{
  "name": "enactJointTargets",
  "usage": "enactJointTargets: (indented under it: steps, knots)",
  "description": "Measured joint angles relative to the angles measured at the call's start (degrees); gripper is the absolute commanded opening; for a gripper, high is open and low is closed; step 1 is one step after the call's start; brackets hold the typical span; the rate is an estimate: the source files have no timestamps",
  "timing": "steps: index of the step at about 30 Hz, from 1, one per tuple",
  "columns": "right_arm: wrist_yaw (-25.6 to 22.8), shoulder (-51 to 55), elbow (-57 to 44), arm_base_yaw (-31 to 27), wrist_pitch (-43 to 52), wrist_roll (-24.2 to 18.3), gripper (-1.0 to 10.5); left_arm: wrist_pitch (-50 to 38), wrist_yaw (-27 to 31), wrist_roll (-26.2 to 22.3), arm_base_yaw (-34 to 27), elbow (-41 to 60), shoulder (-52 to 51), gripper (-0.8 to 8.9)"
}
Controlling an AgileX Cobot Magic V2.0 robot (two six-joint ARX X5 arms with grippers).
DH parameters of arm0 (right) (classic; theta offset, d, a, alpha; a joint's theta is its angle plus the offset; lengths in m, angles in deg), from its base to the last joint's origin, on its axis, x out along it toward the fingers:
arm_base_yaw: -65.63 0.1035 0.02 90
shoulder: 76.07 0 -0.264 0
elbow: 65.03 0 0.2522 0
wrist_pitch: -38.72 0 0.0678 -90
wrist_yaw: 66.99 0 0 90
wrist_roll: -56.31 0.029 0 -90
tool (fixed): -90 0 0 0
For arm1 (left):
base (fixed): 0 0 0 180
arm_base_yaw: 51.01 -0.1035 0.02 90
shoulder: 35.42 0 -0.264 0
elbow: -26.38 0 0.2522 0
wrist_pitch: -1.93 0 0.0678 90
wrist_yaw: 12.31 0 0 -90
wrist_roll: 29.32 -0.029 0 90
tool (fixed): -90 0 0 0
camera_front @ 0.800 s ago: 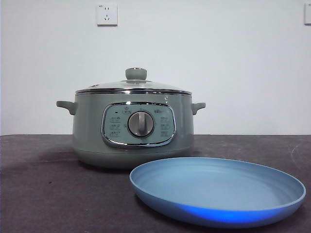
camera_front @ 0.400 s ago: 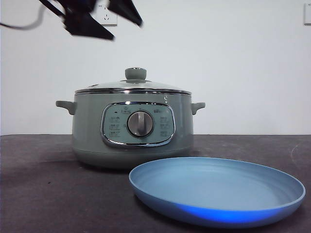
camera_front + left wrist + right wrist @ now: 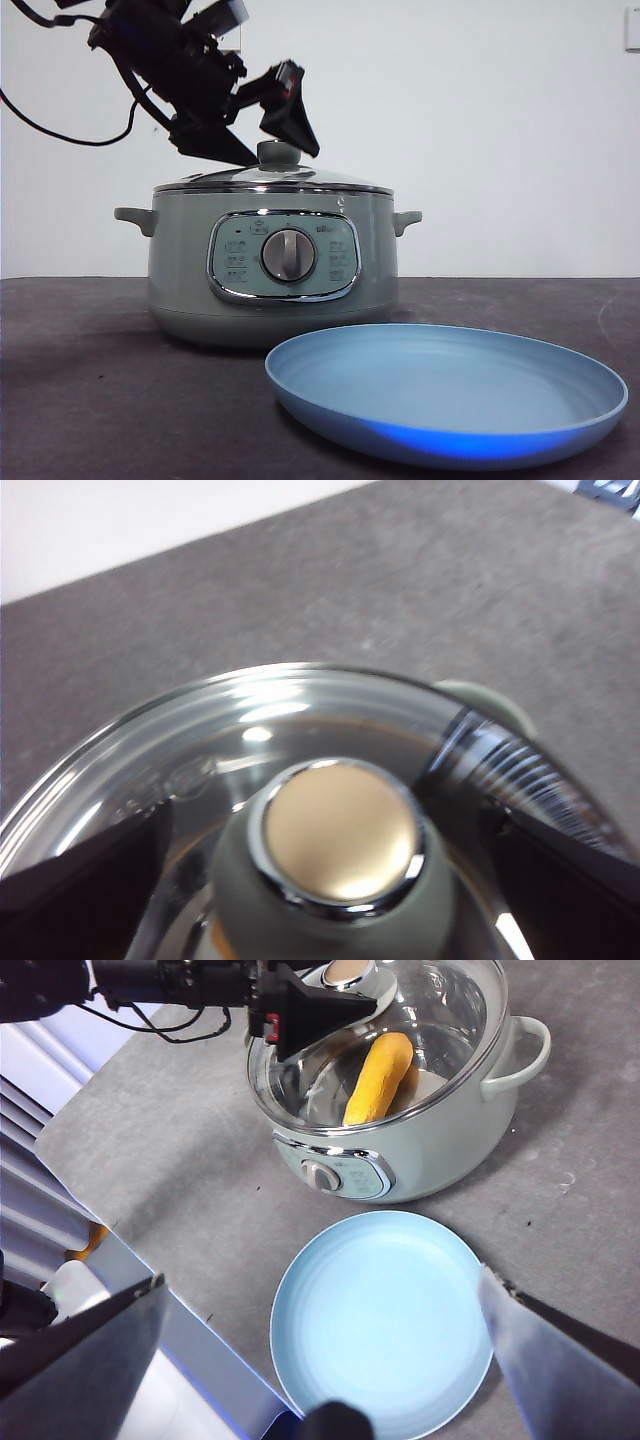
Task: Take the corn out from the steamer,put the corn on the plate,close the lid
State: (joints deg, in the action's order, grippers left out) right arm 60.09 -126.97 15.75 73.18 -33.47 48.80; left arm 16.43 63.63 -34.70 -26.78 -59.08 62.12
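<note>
The left gripper (image 3: 262,135) is seen at the upper left of the front view, entering from the top corner with its cable trailing to the left edge. Its jaws are spread apart and are set on either side of the knob (image 3: 279,152), which is not yet clamped. In the left wrist view the knob (image 3: 338,832) is shown centred between the two dark jaws, with the glass of the lid (image 3: 250,715) around it.

The steamer (image 3: 273,265) is placed left of centre on the table (image 3: 90,380), and the lid (image 3: 272,177) is seated on it. The corn (image 3: 378,1078) is seen through the glass in the right wrist view, lying inside the steamer (image 3: 420,1150).

The plate (image 3: 446,393) is placed at the lower right of the front view, just in front of the steamer, and is bare.

The right gripper (image 3: 330,1360) is held high above the plate (image 3: 382,1322), jaws wide apart, nothing between them.

The step in hand is judged to be lid removal, the first of the task. The next move is judged to call for the jaws to be lowered around the knob, closed firmly, and the lid lifted straight up and set aside so that the corn can be reached.
</note>
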Motion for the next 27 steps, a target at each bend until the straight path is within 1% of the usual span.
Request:
enactJointTargets:
  steps: [2, 3, 6, 7, 10, 13, 14, 16, 27]
  knots:
    - [0.0, 0.02, 0.0, 0.0, -0.02, 0.0, 6.0, 0.0, 0.26, -0.07, 0.0, 0.0, 0.24, 5.85]
    - [0.0, 0.0, 0.0, 0.0, 0.0, 0.0, 6.0, 0.0, 0.44, -0.09, 0.0, 0.0, 0.24, 5.41]
    - [0.0, 0.0, 0.0, 0.0, 0.0, 0.0, 6.0, -0.22, 0.44, -0.17, 0.02, 0.0, 0.24, 3.34]
    - [0.0, 0.0, 0.0, 0.0, 0.0, 0.0, 6.0, -0.2, 0.44, -0.2, 0.02, 0.0, 0.24, 2.93]
    - [0.0, 0.0, 0.0, 0.0, 0.0, 0.0, 6.0, 0.35, 0.44, -0.2, 0.02, 0.0, 0.24, 2.17]
    - [0.0, 0.0, 0.0, 0.0, 0.0, 0.0, 6.0, 0.83, 0.48, -0.17, 0.24, 0.0, 0.24, 0.95]
    - [-0.02, 0.0, 0.0, 0.0, 0.0, 0.0, 6.0, 0.48, 0.39, -1.05, 0.28, -0.07, 0.22, 0.62]
    - [-0.02, 0.0, 0.0, 0.0, 0.0, 0.0, 6.0, 0.7, 0.24, -0.61, 0.48, -0.22, 0.2, -0.03]
    - [-0.02, 0.0, 0.0, 0.0, 0.0, 0.0, 6.0, 0.52, 0.17, -0.61, 0.55, -0.22, 0.17, -0.08]
